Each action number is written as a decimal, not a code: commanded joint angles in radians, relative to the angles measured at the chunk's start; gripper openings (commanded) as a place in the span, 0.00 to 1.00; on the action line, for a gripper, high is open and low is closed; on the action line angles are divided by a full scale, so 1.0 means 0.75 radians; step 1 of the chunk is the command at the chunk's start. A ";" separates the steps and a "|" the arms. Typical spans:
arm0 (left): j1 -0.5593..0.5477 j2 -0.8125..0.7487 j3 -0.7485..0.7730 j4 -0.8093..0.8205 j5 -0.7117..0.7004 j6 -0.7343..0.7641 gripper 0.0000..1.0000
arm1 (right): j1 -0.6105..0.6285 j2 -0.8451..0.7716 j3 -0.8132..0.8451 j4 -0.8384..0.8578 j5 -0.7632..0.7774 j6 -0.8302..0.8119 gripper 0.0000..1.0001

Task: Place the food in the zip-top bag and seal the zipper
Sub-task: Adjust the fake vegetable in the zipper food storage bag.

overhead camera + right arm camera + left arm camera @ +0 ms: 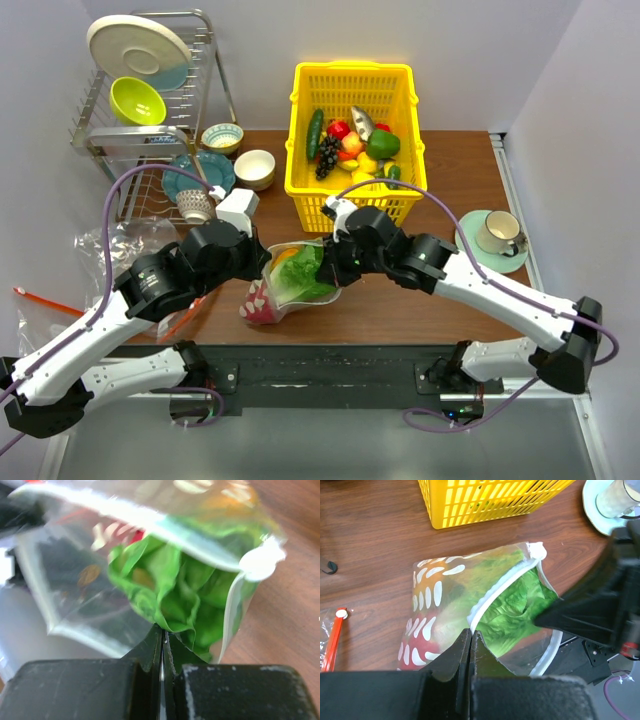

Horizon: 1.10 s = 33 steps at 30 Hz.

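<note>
The brown table [450, 190] is carrying everything, with a wire dish rack [130, 137] standing at its far left and a yellow basket [350, 68] of toy produce sitting at the far middle. The left arm [100, 320] and the right arm [500, 290] are both reaching in toward the middle. There the zip-top bag [435, 595] is sitting between the two grippers, just in front of the basket, with its mouth gaping toward the right arm. The lettuce [515, 610] is filling that mouth, partly inside and partly poking out past the rim. A white-spotted print [262, 308] is showing pink-red on the plastic at the bag's closed end (an orange part of the print is showing beside it). The zipper [495, 592] is standing unsealed, its pale strip curving around the lettuce. The left gripper [471, 637] is pinching the near end of that strip, holding the bag's lip. The right gripper [163, 637] is pressing its jaws fully together at the lettuce's edge; whether a leaf is caught between them is unclear. A teacup [497, 232] is resting on a saucer well off to the right.
</note>
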 commanded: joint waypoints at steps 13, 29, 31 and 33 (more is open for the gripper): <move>0.002 0.020 0.043 0.150 0.078 0.008 0.00 | 0.031 0.424 0.025 0.527 0.215 0.056 0.00; 0.002 0.029 -0.039 0.231 0.090 -0.047 0.00 | 0.035 0.163 -0.167 0.501 0.017 0.287 0.78; 0.002 0.035 -0.031 0.246 0.097 -0.051 0.00 | 0.035 0.173 -0.165 0.470 0.011 0.299 0.80; 0.002 0.035 -0.019 0.250 0.099 -0.051 0.00 | 0.037 0.187 -0.159 0.454 0.007 0.305 0.83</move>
